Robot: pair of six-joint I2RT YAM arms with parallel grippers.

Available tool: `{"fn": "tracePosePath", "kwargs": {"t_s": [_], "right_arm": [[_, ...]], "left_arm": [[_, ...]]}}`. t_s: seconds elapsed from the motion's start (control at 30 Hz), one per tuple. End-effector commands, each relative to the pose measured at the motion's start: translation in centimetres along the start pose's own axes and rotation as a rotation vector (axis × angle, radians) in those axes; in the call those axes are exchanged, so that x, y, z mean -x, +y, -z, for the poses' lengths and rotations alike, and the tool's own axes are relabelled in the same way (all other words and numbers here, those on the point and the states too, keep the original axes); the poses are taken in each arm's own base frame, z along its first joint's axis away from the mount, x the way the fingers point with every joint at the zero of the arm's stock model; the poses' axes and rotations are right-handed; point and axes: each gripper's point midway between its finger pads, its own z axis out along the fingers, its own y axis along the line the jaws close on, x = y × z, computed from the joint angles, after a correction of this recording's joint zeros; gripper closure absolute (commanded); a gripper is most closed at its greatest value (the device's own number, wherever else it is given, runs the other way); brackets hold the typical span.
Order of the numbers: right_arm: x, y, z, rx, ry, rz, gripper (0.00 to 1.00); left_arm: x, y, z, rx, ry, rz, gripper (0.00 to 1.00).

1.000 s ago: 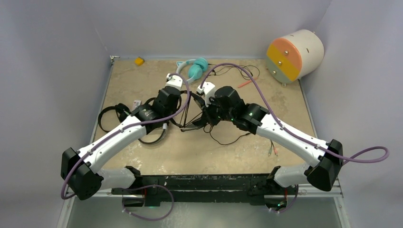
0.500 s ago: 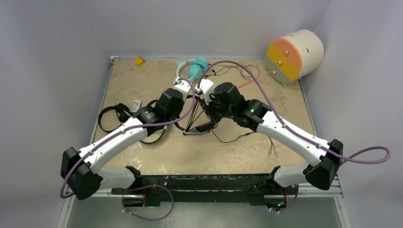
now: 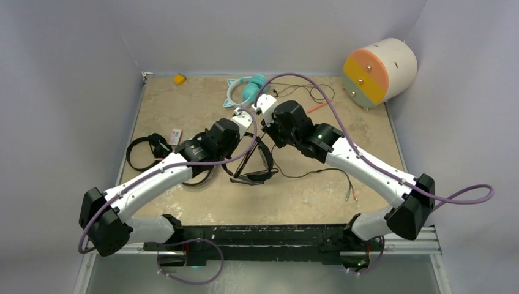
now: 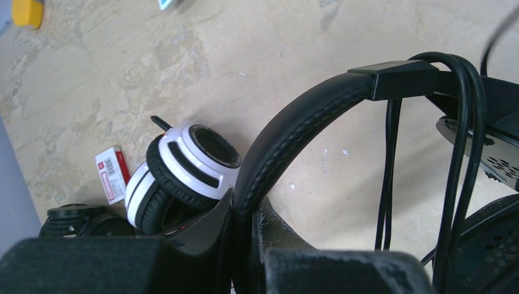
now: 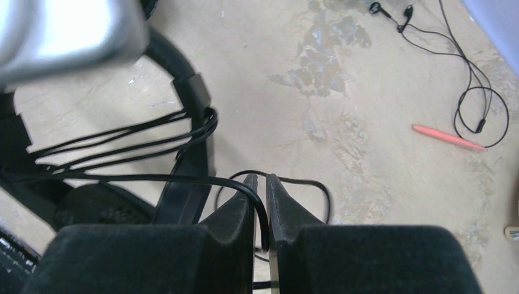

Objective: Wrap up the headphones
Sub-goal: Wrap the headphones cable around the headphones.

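Observation:
A pair of black headphones [image 3: 254, 174] hangs tilted over the table's middle, lifted by its padded headband [image 4: 294, 128]. My left gripper [image 3: 250, 130] [image 4: 245, 214] is shut on that headband. Several turns of thin black cable [image 5: 153, 138] loop round the band near its slider. The cable's free run [image 5: 183, 179] passes between the fingers of my right gripper [image 3: 264, 125] [image 5: 260, 184], whose jaws stand only a cable's width apart. The cable tail ends in plugs [image 3: 350, 195] on the table. White-and-black headphones [image 4: 183, 165], another black pair [image 3: 144, 150] and teal headphones [image 3: 251, 89] lie apart.
A red stick [image 3: 315, 108] and a thin earbud cable [image 5: 471, 92] lie at the back right. A cream, orange and yellow cylinder [image 3: 379, 70] stands in the far right corner. A yellow block [image 3: 179, 78] and a small red-and-white box [image 4: 110, 174] sit to the left.
The right gripper has moved toward the back of the table, while the left has lowered the black headphones by the band. The right gripper's jaws have eased a little on the cable.

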Motion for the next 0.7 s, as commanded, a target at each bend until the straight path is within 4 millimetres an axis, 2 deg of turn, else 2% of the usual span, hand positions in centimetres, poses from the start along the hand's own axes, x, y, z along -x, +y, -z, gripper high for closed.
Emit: {"fn": "tracePosePath", "kwargs": {"t_s": [0.0,0.17,0.37,0.5,0.67], "right_arm": [[3.4,-3.9,1.1,-0.111,-0.142,-0.048,0.90],[2.1,-4.8,-0.2,-0.082,-0.172,-0.125,0.89],[1.3,-4.7,-1.3,0.001,-0.281,-0.220,0.90],[0.2,-4.2,-2.5,0.065,-0.310,-0.301,0.87],[0.1,-2.0,-2.8,0.183,-0.446,-0.287,0.82]], "left_arm": [[0.1,-1.3,1.6,-0.108,-0.025,-0.060,1.00],[1.1,-3.0,3.5,-0.242,-0.087,-0.038,1.00],[3.1,-4.0,6.3,-0.349,-0.175,0.064,1.00],[4.6,-5.7,8.5,-0.486,-0.217,0.115,1.00],[6.4,-6.8,11.1,-0.600,-0.255,0.185,1.00]]}}
